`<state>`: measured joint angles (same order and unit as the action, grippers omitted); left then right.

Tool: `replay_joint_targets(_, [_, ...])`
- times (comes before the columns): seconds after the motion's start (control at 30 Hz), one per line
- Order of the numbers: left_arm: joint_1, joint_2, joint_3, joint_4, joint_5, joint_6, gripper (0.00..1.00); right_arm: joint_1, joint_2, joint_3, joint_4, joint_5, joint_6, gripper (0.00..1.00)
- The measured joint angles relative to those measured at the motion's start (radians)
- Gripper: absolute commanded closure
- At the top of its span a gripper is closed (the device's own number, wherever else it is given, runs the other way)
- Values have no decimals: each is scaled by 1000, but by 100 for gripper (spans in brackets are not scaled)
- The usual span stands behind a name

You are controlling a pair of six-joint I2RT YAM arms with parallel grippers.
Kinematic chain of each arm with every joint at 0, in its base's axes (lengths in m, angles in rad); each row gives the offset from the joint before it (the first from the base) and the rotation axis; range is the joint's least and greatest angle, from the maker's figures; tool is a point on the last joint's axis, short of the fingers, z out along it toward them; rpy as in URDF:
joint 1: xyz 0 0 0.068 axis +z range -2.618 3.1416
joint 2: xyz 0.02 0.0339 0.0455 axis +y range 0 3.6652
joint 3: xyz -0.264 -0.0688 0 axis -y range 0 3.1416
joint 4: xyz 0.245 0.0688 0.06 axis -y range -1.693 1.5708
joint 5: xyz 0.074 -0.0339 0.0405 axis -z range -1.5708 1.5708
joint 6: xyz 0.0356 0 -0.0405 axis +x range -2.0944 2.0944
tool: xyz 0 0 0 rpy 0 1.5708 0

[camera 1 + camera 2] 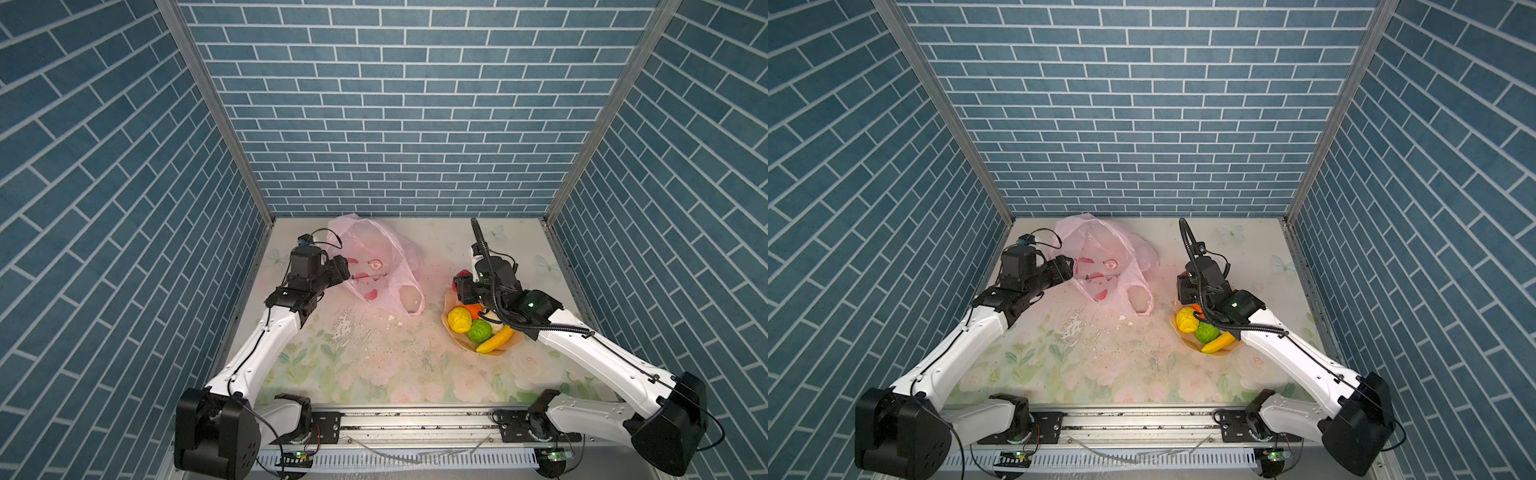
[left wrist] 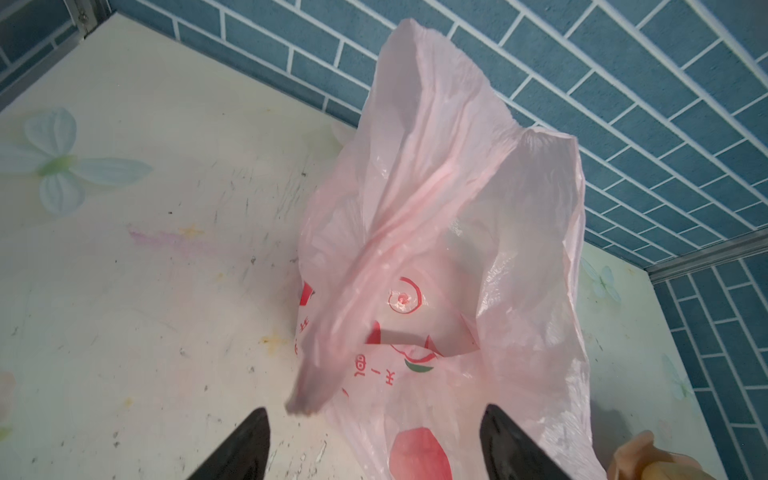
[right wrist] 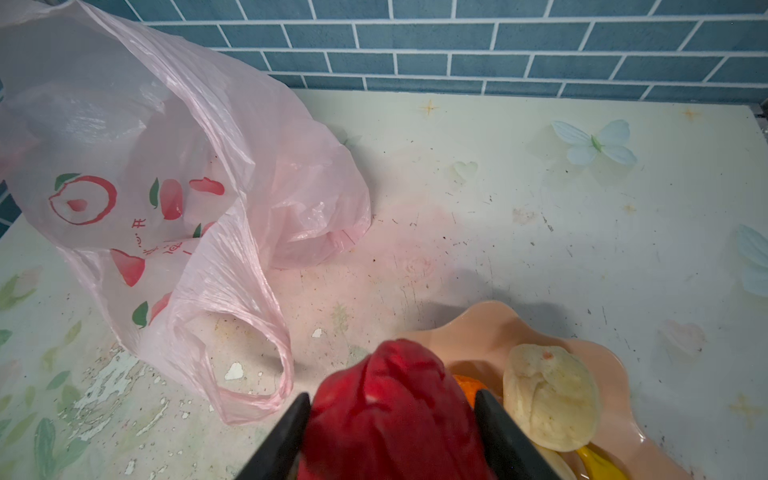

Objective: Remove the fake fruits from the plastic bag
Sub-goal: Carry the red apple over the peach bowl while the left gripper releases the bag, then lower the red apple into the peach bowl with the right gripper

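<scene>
The pink plastic bag (image 1: pixel 374 257) (image 1: pixel 1100 266) lies slumped at the back left of the table, one loop handle (image 1: pixel 409 299) toward the middle. My left gripper (image 1: pixel 347 272) (image 2: pixel 376 409) stands open at the bag's left side, a loose twisted handle (image 2: pixel 316 386) hanging just beyond its fingertips. My right gripper (image 3: pixel 392 401) is shut on the red bell pepper, above the bowl's left rim. In the bowl lie a yellow round fruit (image 1: pixel 459 319), a bumpy green ball (image 1: pixel 478 330), a banana (image 1: pixel 494 340), an orange (image 3: pixel 467 384) and a cream lump (image 3: pixel 548 399).
The peach scalloped bowl (image 1: pixel 498 351) (image 3: pixel 490 328) sits on the right half of the flowered table, under my right wrist. Blue brick walls close in the back and both sides. Scuffed, flaking patches mark the table's middle (image 1: pixel 349 328).
</scene>
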<state>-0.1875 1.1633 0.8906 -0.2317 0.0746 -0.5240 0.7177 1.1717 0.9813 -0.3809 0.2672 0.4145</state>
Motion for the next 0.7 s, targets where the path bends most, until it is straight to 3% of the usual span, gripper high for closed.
replay_joint_targets(0.3, [0, -97, 167, -193, 89, 81, 6, -57, 18, -5, -3, -25, 0, 91])
replay_joint_targets(0.5, [-13, -175, 66, -201, 87, 119, 5, -86, 55, -5, -11, -32, 8, 91])
replay_joint_targets(0.7, [-56, -219, 57, -228, 50, 179, 2, -93, 117, -4, -23, -40, 26, 91])
